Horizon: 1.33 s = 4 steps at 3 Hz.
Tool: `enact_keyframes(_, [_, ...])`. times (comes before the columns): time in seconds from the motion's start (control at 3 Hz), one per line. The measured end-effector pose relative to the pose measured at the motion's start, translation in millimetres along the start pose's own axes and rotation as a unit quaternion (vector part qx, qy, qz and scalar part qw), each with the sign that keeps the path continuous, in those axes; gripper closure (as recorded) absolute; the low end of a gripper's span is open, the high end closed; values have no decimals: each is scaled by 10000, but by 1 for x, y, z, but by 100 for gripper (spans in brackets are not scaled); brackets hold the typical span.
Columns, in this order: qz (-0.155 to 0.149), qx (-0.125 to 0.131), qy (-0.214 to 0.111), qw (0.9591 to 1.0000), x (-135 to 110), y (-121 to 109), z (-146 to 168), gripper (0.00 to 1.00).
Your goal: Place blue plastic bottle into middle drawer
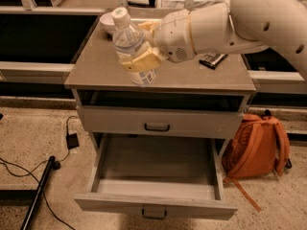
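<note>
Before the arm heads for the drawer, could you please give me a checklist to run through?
1. Grip: the gripper is shut on the bottle, around its label: ok.
2. Cap on the bottle: ok.
3. Middle drawer pulled out: ok.
4. Room inside the drawer: ok, nothing shows in it.
5. Bottle over the drawer: not ok, it hangs tilted above the cabinet top.
6. Upper drawer front closed, out of the way down: ok.
</note>
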<state>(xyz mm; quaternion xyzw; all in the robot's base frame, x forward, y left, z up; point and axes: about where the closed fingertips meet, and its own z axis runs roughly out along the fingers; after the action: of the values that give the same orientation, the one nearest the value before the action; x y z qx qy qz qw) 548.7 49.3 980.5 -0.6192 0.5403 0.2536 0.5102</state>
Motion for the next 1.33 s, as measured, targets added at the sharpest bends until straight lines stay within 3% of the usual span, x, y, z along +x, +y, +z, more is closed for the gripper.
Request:
enact_keyframes(0.33, [28,7,-240,9997,19,7,13,100])
enact_keyframes(0.67, [313,-19,-874,9957,87,47,51,100])
enact_keyframes(1.0, [523,-324,-1205,9908,167,89,85,100])
enact_keyframes(1.33, [604,-540,-1338,9877,207,99,97,100])
